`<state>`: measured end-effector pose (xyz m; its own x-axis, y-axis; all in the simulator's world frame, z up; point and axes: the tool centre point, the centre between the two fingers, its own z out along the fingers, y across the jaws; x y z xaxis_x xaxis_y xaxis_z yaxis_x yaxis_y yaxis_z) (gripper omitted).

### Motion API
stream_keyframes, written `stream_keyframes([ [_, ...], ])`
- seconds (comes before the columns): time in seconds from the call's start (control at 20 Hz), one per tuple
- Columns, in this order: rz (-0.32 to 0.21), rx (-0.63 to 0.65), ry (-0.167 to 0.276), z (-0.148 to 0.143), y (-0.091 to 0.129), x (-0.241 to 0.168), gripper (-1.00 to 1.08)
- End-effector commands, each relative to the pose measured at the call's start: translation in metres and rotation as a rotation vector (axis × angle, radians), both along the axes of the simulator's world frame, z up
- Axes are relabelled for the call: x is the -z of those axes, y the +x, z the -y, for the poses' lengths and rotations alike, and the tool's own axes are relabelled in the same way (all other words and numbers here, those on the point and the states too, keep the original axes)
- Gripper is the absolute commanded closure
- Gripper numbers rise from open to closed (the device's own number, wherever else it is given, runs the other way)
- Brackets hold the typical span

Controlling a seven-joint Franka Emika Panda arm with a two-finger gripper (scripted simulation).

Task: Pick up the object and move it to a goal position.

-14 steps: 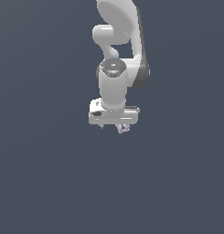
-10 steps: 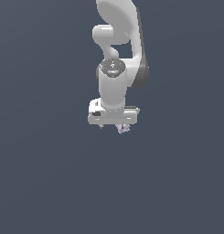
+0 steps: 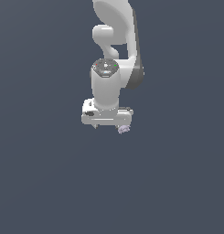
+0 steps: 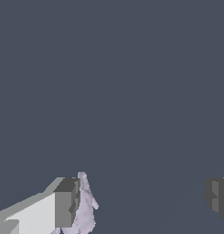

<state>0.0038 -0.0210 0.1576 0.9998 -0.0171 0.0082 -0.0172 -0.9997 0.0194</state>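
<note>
The object [image 4: 86, 208] is a tiny pale lilac-pink lump with whitish patches. In the wrist view it lies right against the inner face of one white finger [image 4: 63, 208]. The other finger [image 4: 218, 196] stands far off across a wide gap, so my gripper [image 4: 141, 201] is open and holds nothing. In the exterior view the object [image 3: 124, 129] peeks out just below the hand's end on the exterior view's right, on the dark grey surface [image 3: 49, 183]. My gripper [image 3: 109, 125] hangs pointing down, its fingertips mostly hidden by the hand.
The white arm [image 3: 114, 27] rises above the hand to the picture's upper edge. Only the flat, dark grey surface shows all round; no other object or edge is in view.
The hand has shifted slightly toward the exterior view's left. The object stays in nearly the same spot, now at the hand's end on the exterior view's right.
</note>
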Motion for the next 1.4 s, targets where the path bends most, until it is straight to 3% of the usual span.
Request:
stream_keyframes([
  [0.0,0.0,0.003,0.0,-0.001,0.0,0.0,-0.92],
  [0.6,0.001,0.129,0.005,-0.013,-0.008,0.009,-0.92],
  [1.35,0.002,0.476,0.016,-0.042,-0.033,0.03,-0.92],
])
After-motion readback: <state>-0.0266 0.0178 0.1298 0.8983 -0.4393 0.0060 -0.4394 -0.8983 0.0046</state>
